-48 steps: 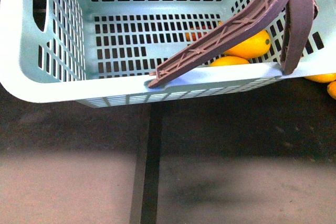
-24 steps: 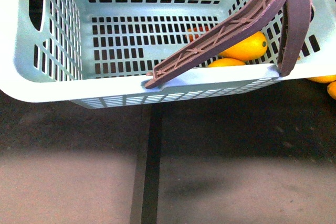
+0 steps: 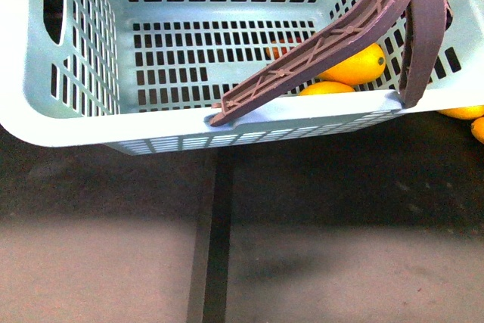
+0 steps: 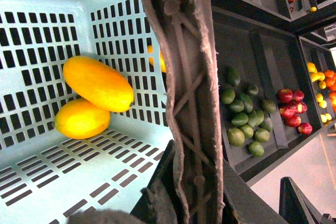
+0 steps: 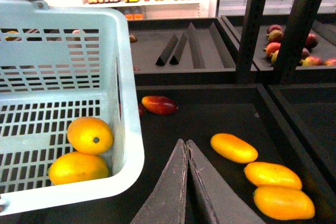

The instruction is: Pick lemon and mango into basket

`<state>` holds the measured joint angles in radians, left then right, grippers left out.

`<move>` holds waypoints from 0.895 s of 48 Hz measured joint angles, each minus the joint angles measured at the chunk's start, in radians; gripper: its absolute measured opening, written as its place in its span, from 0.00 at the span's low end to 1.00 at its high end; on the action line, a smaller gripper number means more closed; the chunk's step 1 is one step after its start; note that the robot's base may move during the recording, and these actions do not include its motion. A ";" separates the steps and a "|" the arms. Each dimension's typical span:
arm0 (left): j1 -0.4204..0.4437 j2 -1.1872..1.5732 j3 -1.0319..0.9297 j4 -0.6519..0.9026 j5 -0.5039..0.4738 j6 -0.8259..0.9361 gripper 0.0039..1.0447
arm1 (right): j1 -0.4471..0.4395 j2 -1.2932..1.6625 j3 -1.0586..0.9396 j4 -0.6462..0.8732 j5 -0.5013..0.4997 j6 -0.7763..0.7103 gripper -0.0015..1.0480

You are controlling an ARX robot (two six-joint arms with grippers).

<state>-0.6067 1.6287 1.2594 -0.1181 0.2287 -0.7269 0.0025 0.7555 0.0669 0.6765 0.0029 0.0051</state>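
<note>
The pale teal basket (image 3: pixel 227 122) fills the top of the front view, its brown handles (image 3: pixel 325 39) swung up. My left gripper (image 4: pixel 184 203) is shut on the basket's handle (image 4: pixel 184 77). Inside lie the long yellow mango (image 4: pixel 98 83) and, touching it, the smaller oval lemon (image 4: pixel 81 118). The front view shows the mango (image 3: pixel 355 64) partly behind the handle and the lemon (image 3: pixel 327 88) partly behind the rim. My right gripper (image 5: pixel 186 141) is shut with nothing in it, over a dark shelf bin beside the basket (image 5: pixel 126 145). There the mango (image 5: pixel 90 135) and lemon (image 5: pixel 77 168) sit in the basket's corner.
Three loose yellow mangoes (image 5: pixel 233 148) and a red one (image 5: pixel 159 105) lie in the bin under my right gripper. Dark shelf posts (image 5: pixel 252 24) stand behind. Bins of limes (image 4: pixel 244 119) and red fruit (image 4: pixel 294 111) are beside the basket. Yellow fruit (image 3: pixel 461 111) shows at the front view's right edge.
The basket has swayed very slightly. The two fruits inside it stay in the same corner.
</note>
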 joint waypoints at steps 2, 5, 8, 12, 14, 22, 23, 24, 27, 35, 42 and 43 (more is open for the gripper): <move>0.000 0.000 0.000 0.000 0.000 0.000 0.06 | 0.000 -0.018 -0.009 -0.008 0.000 0.000 0.02; 0.000 0.000 0.000 0.000 0.000 0.000 0.06 | 0.000 -0.024 -0.033 0.026 0.000 0.000 0.02; 0.000 0.000 0.000 0.000 0.000 -0.001 0.06 | 0.000 -0.040 -0.049 0.014 0.000 0.000 0.02; 0.000 0.000 0.000 0.000 0.001 0.000 0.06 | -0.001 -0.081 -0.049 -0.026 -0.003 -0.001 0.02; 0.000 0.000 0.000 0.000 0.000 0.000 0.06 | -0.001 -0.111 -0.049 -0.051 -0.002 -0.001 0.02; 0.000 0.000 0.000 0.000 0.002 0.000 0.06 | -0.001 -0.201 -0.049 -0.132 -0.002 -0.001 0.02; 0.000 0.000 0.000 0.000 0.001 0.000 0.06 | -0.001 -0.212 -0.049 -0.144 -0.002 -0.001 0.02; 0.000 0.000 0.000 0.000 0.001 0.000 0.06 | -0.001 -0.219 -0.049 -0.150 -0.002 -0.001 0.02; 0.000 0.000 0.000 0.000 0.003 -0.001 0.06 | -0.001 -0.255 -0.050 -0.183 -0.002 -0.001 0.02; 0.000 0.000 0.000 0.000 0.001 0.000 0.06 | -0.001 -0.351 -0.050 -0.274 -0.002 -0.001 0.02; 0.000 0.000 0.000 0.000 0.001 -0.001 0.06 | -0.001 -0.429 -0.050 -0.349 -0.002 -0.001 0.02; 0.000 0.000 0.000 0.000 0.001 0.000 0.06 | -0.001 -0.441 -0.050 -0.361 -0.002 -0.001 0.02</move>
<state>-0.6067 1.6287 1.2594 -0.1181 0.2298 -0.7273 0.0017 0.3145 0.0174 0.3157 0.0006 0.0044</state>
